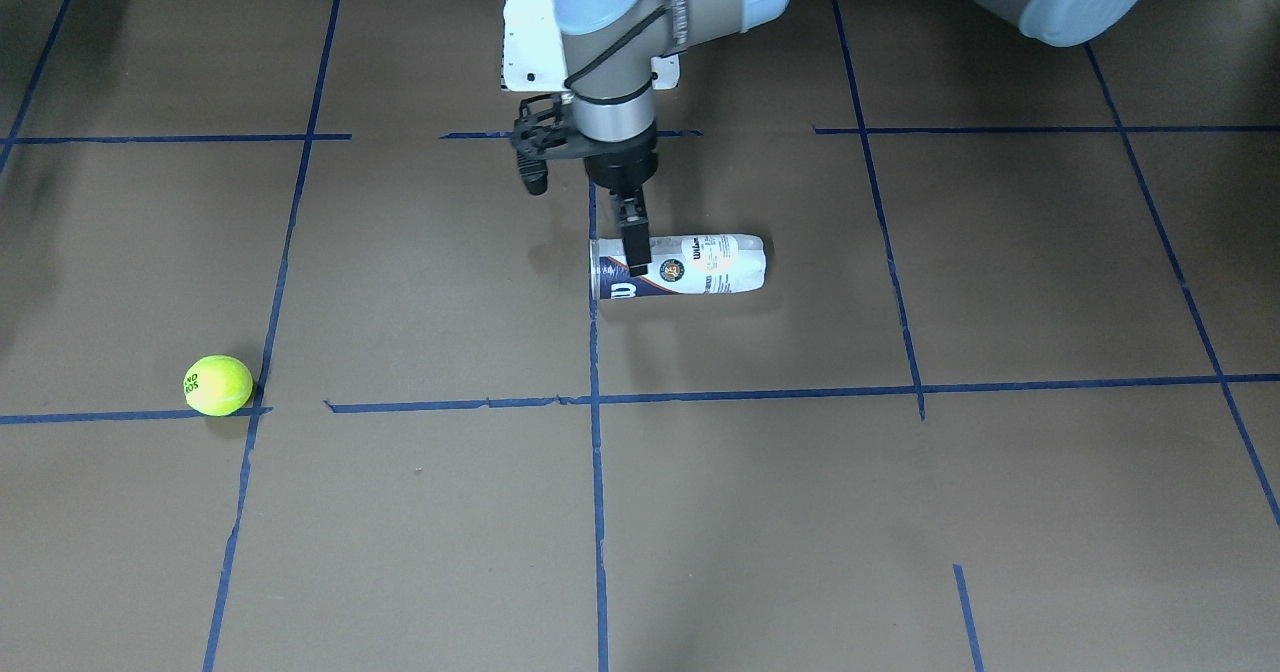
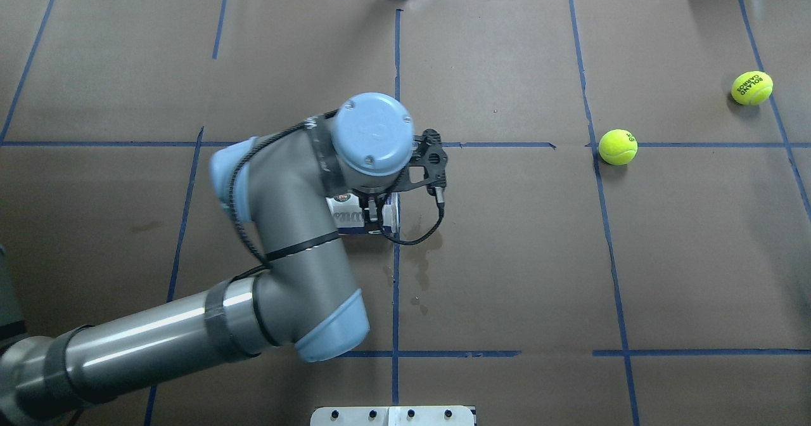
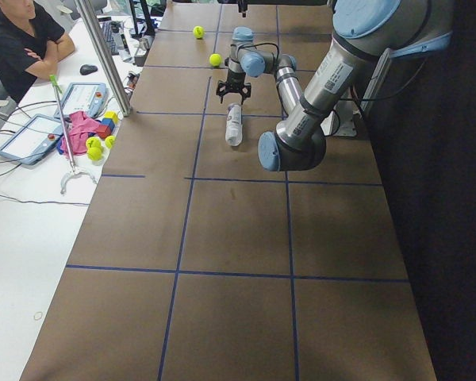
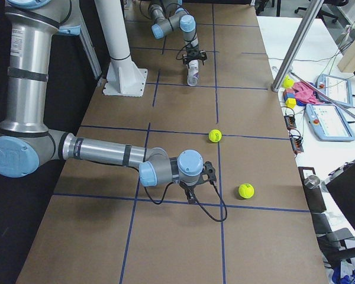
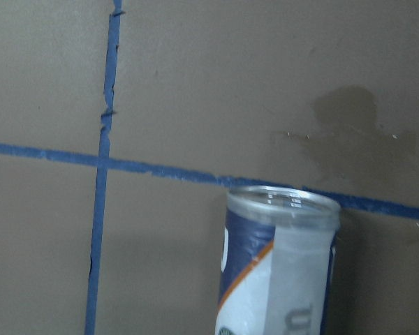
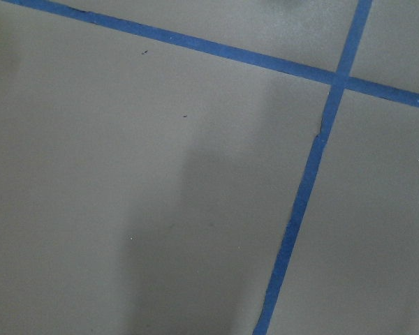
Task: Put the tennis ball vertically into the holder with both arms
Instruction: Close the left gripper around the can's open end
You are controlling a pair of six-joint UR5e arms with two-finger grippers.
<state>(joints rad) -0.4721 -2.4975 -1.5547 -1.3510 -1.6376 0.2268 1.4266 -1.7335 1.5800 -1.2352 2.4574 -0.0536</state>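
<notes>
The holder (image 1: 700, 267) is a clear can with a navy and white label. It lies on its side mid-table, also in the overhead view (image 2: 345, 220). Its open end shows in the left wrist view (image 5: 279, 209). My left gripper (image 1: 632, 252) points down over that open end, open, with one finger (image 1: 632, 237) in front of the can. A tennis ball (image 2: 618, 146) rests on a tape crossing to the right (image 1: 218, 385). A second tennis ball (image 2: 752, 88) lies farther right. My right gripper (image 4: 191, 198) hangs low beside that ball (image 4: 246, 190); I cannot tell whether it is open.
A white pedestal base (image 4: 121, 71) stands at the robot's edge. A white plate with bolt holes (image 2: 393, 415) sits at the near edge. A dark stain (image 2: 418, 248) marks the paper by the can. A side table with tablets and an operator (image 3: 20, 40) lies beyond the far edge.
</notes>
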